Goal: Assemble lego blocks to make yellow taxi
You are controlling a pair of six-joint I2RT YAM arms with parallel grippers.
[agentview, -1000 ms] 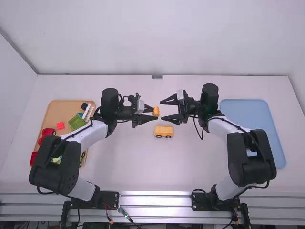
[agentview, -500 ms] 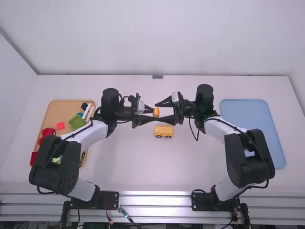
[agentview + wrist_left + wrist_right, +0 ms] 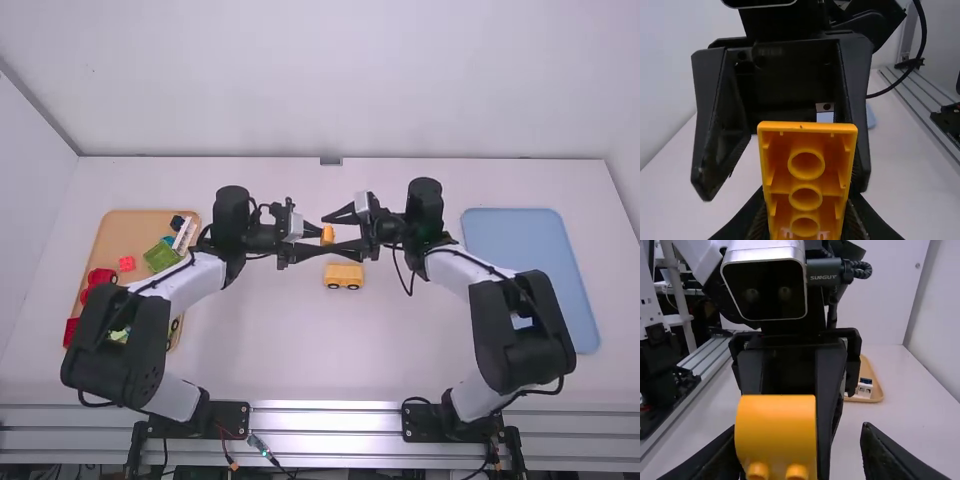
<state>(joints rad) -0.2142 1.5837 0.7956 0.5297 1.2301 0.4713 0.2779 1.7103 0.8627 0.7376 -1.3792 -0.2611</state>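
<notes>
Over the middle of the table, the left gripper (image 3: 316, 237) is shut on a yellow-orange block (image 3: 328, 235). Facing it, the right gripper (image 3: 332, 236) is open, with a finger on either side of the block. In the left wrist view the left gripper (image 3: 805, 215) grips the block (image 3: 806, 185), whose hollow underside with round tubes shows. The right gripper (image 3: 800, 432) stands open in the right wrist view; the block (image 3: 776, 430) is nearer its left finger, and a gap separates it from the right one. Below them, a yellow car base (image 3: 343, 275) with dark wheels rests on the table.
An orange tray (image 3: 136, 222) at the left holds red, green, white and blue pieces, partly under the left arm. On the right lies a blue tray (image 3: 530, 240), partly covered by the right arm. The car base is well below both grippers.
The right gripper has moved left, from apart from the block to around it, its fingers still open. The left gripper, block and car base have stayed about where they were.
</notes>
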